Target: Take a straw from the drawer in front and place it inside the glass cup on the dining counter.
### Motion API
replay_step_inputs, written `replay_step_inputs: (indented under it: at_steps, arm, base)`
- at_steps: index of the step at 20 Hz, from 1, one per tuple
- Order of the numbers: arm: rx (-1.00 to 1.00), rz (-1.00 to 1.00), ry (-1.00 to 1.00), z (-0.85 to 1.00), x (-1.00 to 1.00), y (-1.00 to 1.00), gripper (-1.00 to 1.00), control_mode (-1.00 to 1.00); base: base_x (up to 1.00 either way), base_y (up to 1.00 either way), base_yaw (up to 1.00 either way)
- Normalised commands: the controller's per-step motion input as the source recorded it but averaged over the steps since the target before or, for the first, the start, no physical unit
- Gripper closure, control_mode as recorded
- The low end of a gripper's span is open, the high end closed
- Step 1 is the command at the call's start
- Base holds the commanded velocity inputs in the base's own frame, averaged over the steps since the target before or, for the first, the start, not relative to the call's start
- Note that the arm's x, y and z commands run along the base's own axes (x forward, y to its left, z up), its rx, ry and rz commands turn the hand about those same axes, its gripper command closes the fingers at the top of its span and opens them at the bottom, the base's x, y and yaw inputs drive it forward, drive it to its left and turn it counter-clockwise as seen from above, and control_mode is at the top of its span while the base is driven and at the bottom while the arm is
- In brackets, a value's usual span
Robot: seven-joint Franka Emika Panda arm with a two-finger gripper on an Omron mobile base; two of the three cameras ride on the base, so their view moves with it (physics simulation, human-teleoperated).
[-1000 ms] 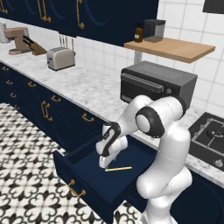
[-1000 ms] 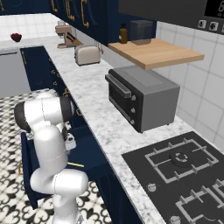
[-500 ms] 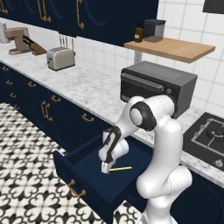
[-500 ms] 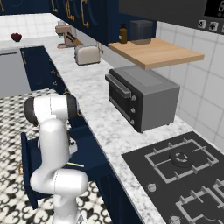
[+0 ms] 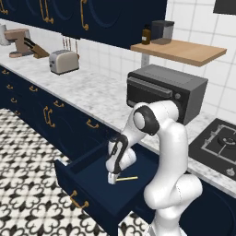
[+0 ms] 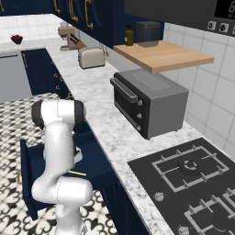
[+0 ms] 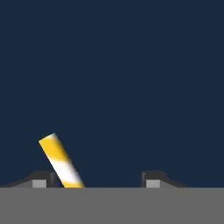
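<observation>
Hand view shows the tool (image 7: 99, 181) open, its tips spread low over the drawer (image 5: 94, 173) floor, with the straw (image 7: 61, 162) lying between them, close to one tip. Straw likely handles light, thin and slippery, prone to roll; a centred pinch near its middle seems wisest.

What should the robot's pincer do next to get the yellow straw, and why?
Probably close its fingers. The pincer is down inside the open drawer, right at one end of the straw. In the hand view the straw lies between the open fingers, close to one fingertip, so it may need a small shift to center first.
</observation>
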Motion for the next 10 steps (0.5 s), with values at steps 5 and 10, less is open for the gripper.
replay_step_inputs:
  at_steps: [5, 10]
  arm:
    - [0.00, 0.04, 0.00, -0.40, 0.00, -0.01, 1.00, -1.00]
    - [0.00, 0.02, 0.00, -0.31, 0.00, -0.04, 1.00, -1.00]
  base:
    - [0.00, 0.00, 0.00]
    - [0.00, 0.00, 0.00]
